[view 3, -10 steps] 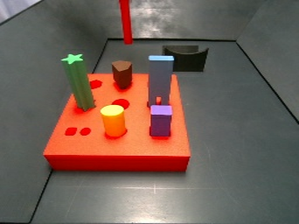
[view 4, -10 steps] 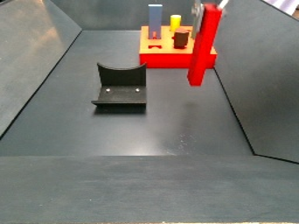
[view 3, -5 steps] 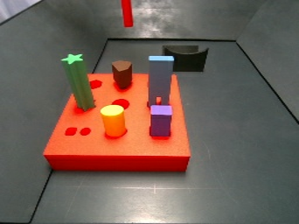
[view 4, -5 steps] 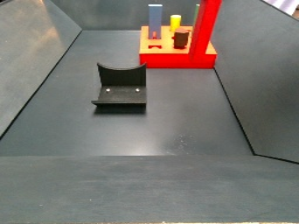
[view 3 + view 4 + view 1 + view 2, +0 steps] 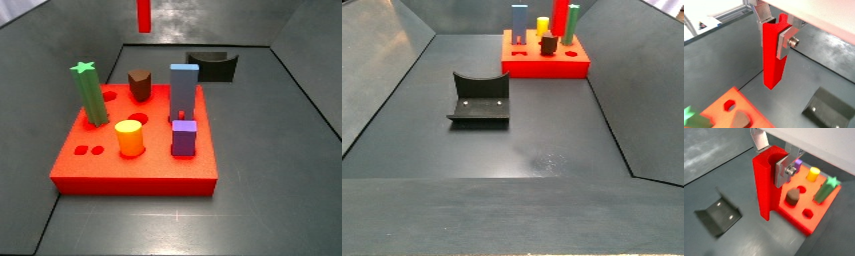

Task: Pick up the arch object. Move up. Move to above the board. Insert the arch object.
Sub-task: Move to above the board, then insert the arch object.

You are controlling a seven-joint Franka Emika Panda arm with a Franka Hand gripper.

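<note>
My gripper (image 5: 775,33) is shut on the upper end of the arch object (image 5: 773,62), a long slender bright red bar that hangs upright from the silver fingers; both wrist views show this (image 5: 772,162). The bar (image 5: 763,190) hangs high above the dark floor, beside the board (image 5: 815,212). In a side view only the bar's lower end (image 5: 143,15) shows, above and behind the board (image 5: 114,170). In a side view the bar (image 5: 559,18) shows over the far board (image 5: 545,68). The gripper itself is out of both side views.
On the board stand a green star post (image 5: 91,95), a dark brown peg (image 5: 139,85), a blue pillar (image 5: 183,90), a yellow cylinder (image 5: 130,138) and a purple block (image 5: 185,140). The dark fixture (image 5: 480,98) stands on the floor away from the board.
The gripper has carried the red bar upward and towards the board; in one side view its lower end has risen, in the other it has shrunk away towards the board.
</note>
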